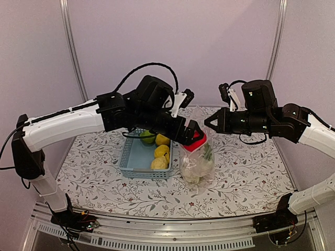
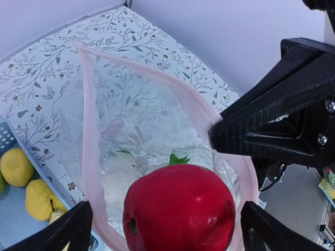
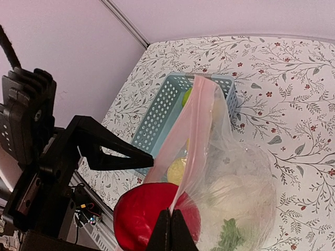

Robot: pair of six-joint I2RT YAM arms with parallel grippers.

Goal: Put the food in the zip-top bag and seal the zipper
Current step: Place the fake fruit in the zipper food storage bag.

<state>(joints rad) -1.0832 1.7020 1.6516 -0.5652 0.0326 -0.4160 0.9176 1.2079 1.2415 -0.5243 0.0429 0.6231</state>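
End effector, left (image 2: 166,208): fingers spread wide on either side of the red tomato (image 3: 137,214), gripping nothing. It hangs directly over the bag's mouth.

End effector, right (image 3: 171,224): closed tight on the mouth edge of the zip-top bag (image 1: 198,164), holding that rim up from the right.

Zip-top bag: stands on the counter (image 1: 246,178), just right of the light-blue basket (image 1: 145,173). The mouth gapes upward. The zipper (image 2: 88,136), a pinkish strip, runs round the opening, unsealed.

Food, bagged: a white piece (image 3: 235,193) and green leaves (image 3: 227,235) lie low in the bag. The tomato sits at the top of the mouth, and whether it rests on the contents or on the rim cannot be told.

Food, outstanding: yellow lemons (image 1: 162,151) and a green piece (image 1: 147,137) in the basket.

Step in hand (judged): releasing the tomato into the bag.

Handling notes:
- Hold the right pinch high and steady so the mouth does not fold shut.
- Let the tomato fall clear of the strip before moving off.
- Lift the left end effector straight up, fingers apart, so the film is not snagged or dragged.
- Seal only once the basket's pieces are inside.
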